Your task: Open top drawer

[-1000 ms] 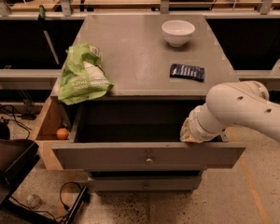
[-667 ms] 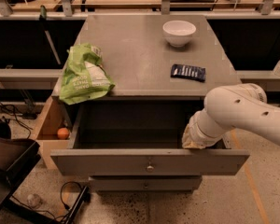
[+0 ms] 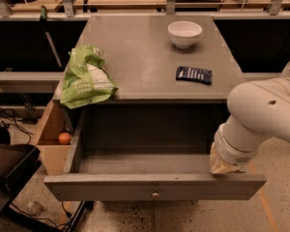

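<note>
Dim workshop benches run along the far side behind a grey cabinet (image 3: 135, 57). At the left a light wooden box drawer (image 3: 50, 129) sticks out with an orange ball (image 3: 64, 138) in it, and a green bag (image 3: 86, 79) hangs over the cabinet top's near left edge. Below, the top drawer (image 3: 111, 185) stands well out toward the near side, its plain grey interior showing and its knob (image 3: 155, 194) untouched. A white bowl (image 3: 184, 33) and a dark packet (image 3: 194, 74) sit further right on top. The gripper (image 3: 225, 167) sits at the drawer's near right corner, just behind the front panel, under the white arm (image 3: 266, 110); whether it is clamped or loose I cannot tell. The opening looks essentially done; at most a little more travel and letting go remain.
</note>
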`<action>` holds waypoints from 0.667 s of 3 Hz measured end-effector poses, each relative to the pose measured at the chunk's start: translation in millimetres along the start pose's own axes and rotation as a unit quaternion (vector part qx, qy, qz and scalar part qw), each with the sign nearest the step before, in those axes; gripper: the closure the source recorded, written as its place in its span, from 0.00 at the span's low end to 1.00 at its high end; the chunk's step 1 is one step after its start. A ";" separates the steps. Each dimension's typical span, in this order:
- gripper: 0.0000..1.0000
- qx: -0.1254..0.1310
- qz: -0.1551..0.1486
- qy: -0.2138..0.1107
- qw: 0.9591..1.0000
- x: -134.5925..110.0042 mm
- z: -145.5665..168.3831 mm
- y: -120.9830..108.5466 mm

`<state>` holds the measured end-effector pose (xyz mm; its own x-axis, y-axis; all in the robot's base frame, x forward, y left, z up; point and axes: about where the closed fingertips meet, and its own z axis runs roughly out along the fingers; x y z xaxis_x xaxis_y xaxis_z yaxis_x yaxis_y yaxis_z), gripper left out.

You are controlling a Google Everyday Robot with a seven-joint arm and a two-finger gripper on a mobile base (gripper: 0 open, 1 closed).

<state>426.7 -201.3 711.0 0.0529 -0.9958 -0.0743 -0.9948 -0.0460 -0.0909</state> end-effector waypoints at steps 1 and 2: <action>1.00 -0.027 0.000 0.009 1.000 3.7 -1.8 15.0; 1.00 -0.027 0.000 0.009 1.000 3.7 -1.8 15.0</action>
<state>411.8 -205.8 711.2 0.0527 -0.9970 -0.0571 -0.9980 -0.0507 -0.0366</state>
